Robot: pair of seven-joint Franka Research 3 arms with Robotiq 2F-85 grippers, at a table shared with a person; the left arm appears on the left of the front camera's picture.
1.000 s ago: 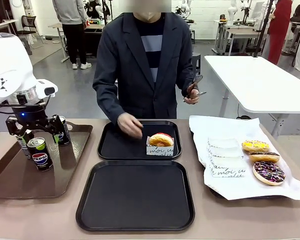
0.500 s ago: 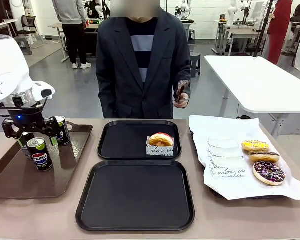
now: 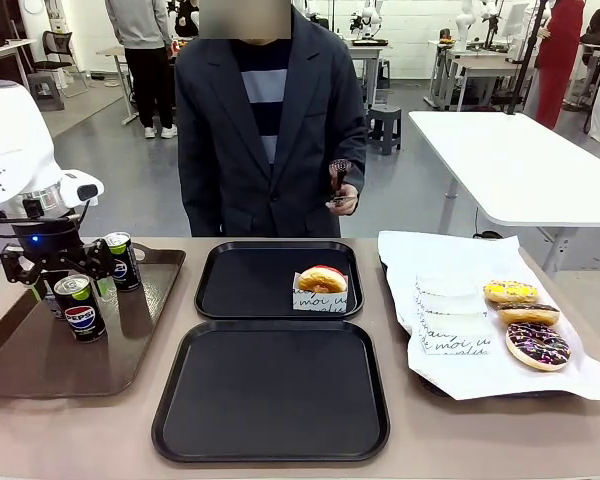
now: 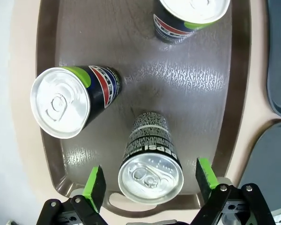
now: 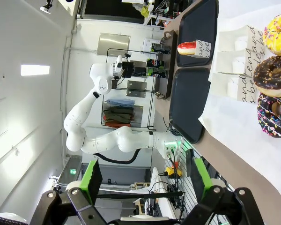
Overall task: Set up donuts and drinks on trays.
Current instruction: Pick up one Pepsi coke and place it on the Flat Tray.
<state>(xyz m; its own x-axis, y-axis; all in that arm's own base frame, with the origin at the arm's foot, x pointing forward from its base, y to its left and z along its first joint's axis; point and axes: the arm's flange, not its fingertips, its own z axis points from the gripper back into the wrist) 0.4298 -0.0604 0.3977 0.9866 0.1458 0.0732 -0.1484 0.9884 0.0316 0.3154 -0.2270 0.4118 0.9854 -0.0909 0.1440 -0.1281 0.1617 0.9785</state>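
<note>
1. Left wrist view: you are seeing the left gripper [image 4: 150, 180] hanging with jaws spread wide, green pads [image 4: 94, 187] flanking a slim black Pepsi can [image 4: 151, 161] without touching it.
2. That can is standing beside two more cans [image 4: 72, 101] on the long brown plastic tray [image 4: 192, 103].
3. The right gripper [image 5: 146, 177] is hanging released, holding nothing.
4. A red-glazed donut in a white paper sleeve [image 3: 322, 280] is sitting on the far black plastic tray [image 3: 240, 285].

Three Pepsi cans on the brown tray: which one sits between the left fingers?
The can at the brown tray's handle end, small print showing; the left gripper's open fingers flank it, not touching. The other two cans stand outside them.
</note>
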